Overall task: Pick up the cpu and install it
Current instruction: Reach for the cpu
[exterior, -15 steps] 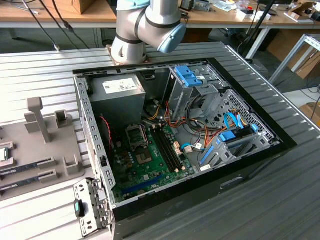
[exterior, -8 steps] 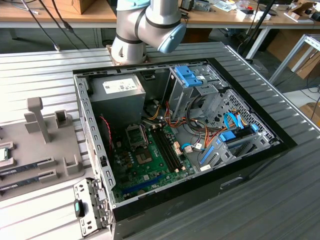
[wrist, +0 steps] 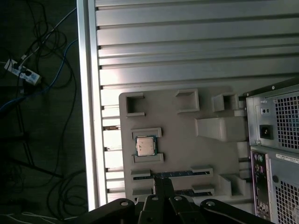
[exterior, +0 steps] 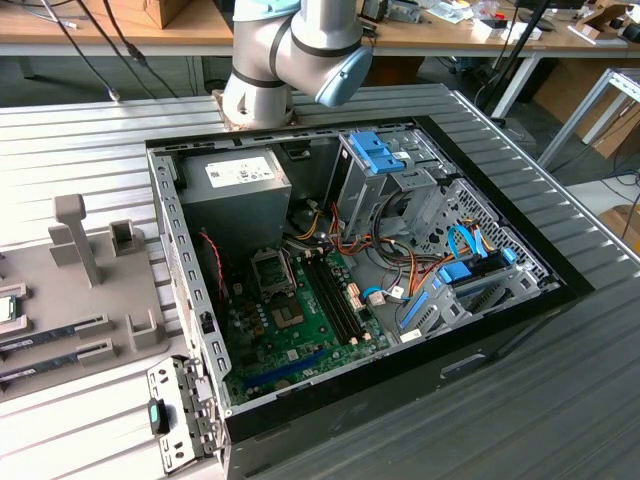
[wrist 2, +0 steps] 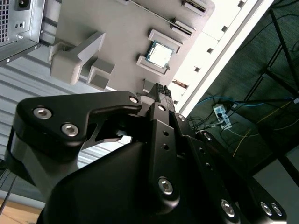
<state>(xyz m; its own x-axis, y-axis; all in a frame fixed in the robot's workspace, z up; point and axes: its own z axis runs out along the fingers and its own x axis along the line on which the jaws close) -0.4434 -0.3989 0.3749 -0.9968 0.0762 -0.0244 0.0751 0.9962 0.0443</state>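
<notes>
The cpu is a small square chip with a silver top and a green rim. It lies flat in a recess of the grey holder plate on the ribbed table beside the computer case. My gripper hangs above the plate, a short way from the chip, over the long slots. Its black fingers stand together with nothing between them. The second wrist view shows the cpu beyond the gripper. In the exterior view the open case holds the green motherboard with the metal-framed socket.
Memory sticks lie in slots of the holder plate, which carries raised grey posts. The case holds a grey power-supply box, drive cages and cable bundles. The table edge is near the plate, with floor cables beyond.
</notes>
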